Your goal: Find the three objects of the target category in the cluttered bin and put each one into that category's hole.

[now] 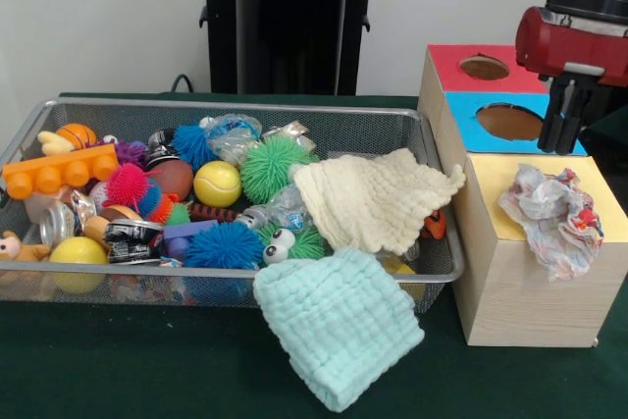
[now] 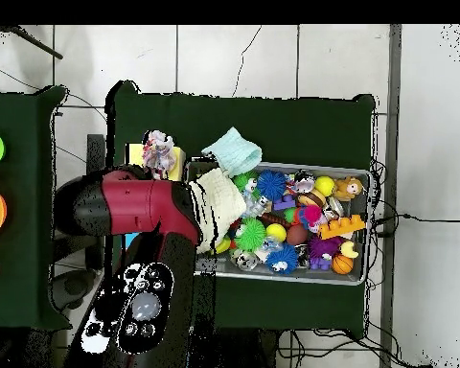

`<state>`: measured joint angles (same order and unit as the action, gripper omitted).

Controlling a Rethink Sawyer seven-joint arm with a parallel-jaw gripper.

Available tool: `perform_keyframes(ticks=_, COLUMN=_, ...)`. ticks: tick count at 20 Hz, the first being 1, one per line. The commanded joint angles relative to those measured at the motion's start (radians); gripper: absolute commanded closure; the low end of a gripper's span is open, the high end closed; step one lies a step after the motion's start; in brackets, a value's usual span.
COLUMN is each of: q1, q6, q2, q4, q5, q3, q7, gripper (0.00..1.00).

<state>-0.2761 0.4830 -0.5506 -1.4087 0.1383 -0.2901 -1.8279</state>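
**Cloths out of the holes, gripper parked right of the blue one**

The gripper hangs above the box, just right of the blue hole; its dark jaws point down, close together, with nothing seen between them, though whether they are fully clenched I cannot tell.

The target category looks to be cloths. A crumpled patterned rag lies on the yellow top of the box, in front of the gripper and nearer the camera, not inside any hole. A cream cloth lies in the bin with a corner reaching over its box-side rim. A mint cloth hangs over the bin's front rim onto the green surface.

The rag is nearest: the gripper would need to come forward and down.
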Motion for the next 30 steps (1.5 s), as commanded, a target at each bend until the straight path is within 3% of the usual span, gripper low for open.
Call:
perform_keyframes(ticks=1, q1=0.021, q6=0.027, q2=0.069, q4=-0.082, q5=0.007, q3=0.083, q7=-0.165, gripper=1.00)
perform_keyframes(ticks=12, q1=0.004, q6=-0.017, q2=0.135, q4=-0.049, q5=-0.008, q3=0.048, q7=-0.185, gripper=1.00)
perform_keyframes(ticks=30, q1=-0.033, q6=0.019, q2=0.197, q4=0.025, q5=0.021, q3=0.007, q7=-0.216, gripper=1.00)
